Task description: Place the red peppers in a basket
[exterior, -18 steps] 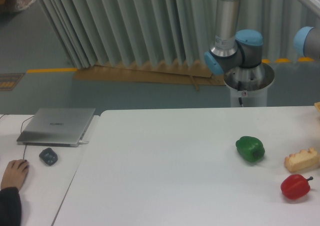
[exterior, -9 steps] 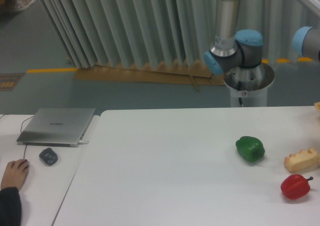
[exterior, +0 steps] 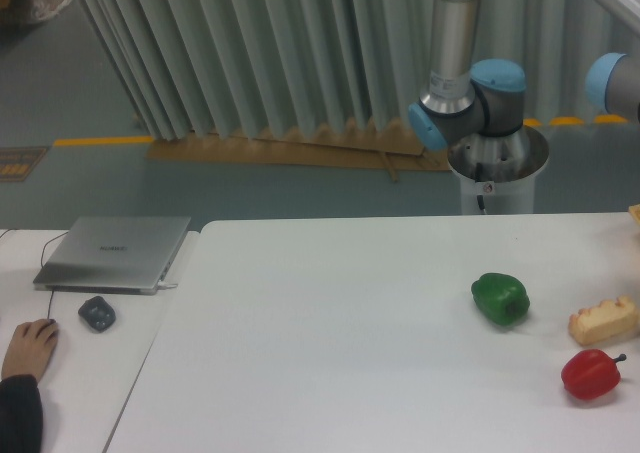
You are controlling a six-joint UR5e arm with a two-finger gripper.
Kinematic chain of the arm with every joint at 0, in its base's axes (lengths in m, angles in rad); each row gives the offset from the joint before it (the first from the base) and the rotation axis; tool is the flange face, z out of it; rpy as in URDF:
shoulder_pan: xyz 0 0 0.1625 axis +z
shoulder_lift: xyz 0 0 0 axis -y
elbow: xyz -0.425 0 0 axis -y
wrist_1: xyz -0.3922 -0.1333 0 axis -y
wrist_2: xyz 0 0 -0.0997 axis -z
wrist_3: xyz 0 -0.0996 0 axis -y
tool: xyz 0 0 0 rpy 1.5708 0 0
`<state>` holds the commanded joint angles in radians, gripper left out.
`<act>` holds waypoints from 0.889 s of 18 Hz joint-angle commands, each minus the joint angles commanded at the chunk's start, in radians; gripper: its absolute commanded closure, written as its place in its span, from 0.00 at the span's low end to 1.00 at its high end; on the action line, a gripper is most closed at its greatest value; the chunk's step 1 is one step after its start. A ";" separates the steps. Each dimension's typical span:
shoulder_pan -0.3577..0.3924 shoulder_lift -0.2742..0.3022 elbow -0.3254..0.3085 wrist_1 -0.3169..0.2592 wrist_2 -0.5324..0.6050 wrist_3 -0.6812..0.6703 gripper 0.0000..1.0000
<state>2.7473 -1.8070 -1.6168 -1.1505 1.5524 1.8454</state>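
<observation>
One glossy red pepper with a thin dark stem lies on the white table near its front right corner. The basket is out of view. Of the arm, only the base and lower joints show behind the table's far edge; the gripper is out of the frame.
A green bell pepper lies left of and behind the red one. A tan bread-like block sits just behind the red pepper at the right edge. On the left table are a closed laptop, a grey mouse and a person's hand.
</observation>
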 joint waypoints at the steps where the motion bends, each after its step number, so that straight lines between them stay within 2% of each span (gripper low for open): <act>1: 0.000 0.000 -0.002 0.000 -0.002 0.000 0.00; 16: 0.006 0.000 -0.003 -0.003 0.000 -0.020 0.00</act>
<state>2.7535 -1.8070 -1.6199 -1.1536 1.5524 1.8254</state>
